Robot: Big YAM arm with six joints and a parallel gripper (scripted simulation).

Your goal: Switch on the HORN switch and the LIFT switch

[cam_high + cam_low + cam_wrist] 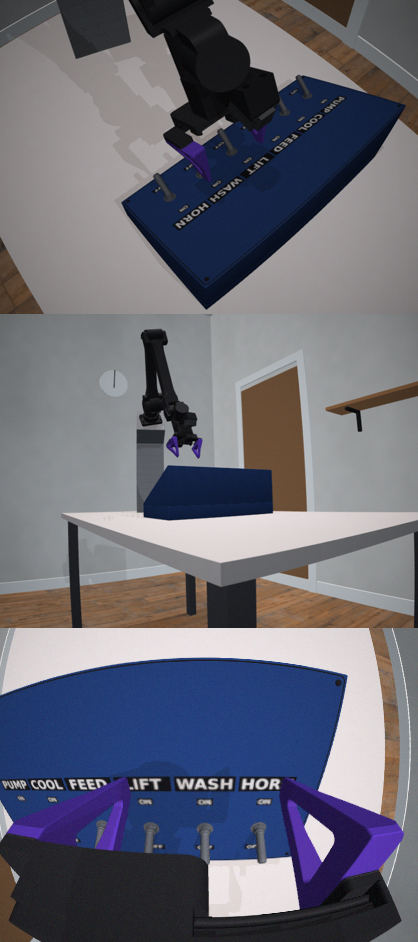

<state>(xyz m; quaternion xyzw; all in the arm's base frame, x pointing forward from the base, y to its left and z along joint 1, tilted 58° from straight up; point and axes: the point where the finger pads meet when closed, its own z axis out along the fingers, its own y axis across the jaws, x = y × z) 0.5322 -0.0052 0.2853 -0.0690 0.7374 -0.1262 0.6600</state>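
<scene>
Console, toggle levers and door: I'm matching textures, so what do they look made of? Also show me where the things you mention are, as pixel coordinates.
Console (pixel 269 189) (pixel 219 486) (pixel 190 723): perhaps painted metal or plastic; even, matte blue.
HORN lever (pixel 162 184) (pixel 261 848): probably metal; plain grey, softly shaded.
Door (pixel 273 466): possibly wood; flat brown, no grain visible.
</scene>
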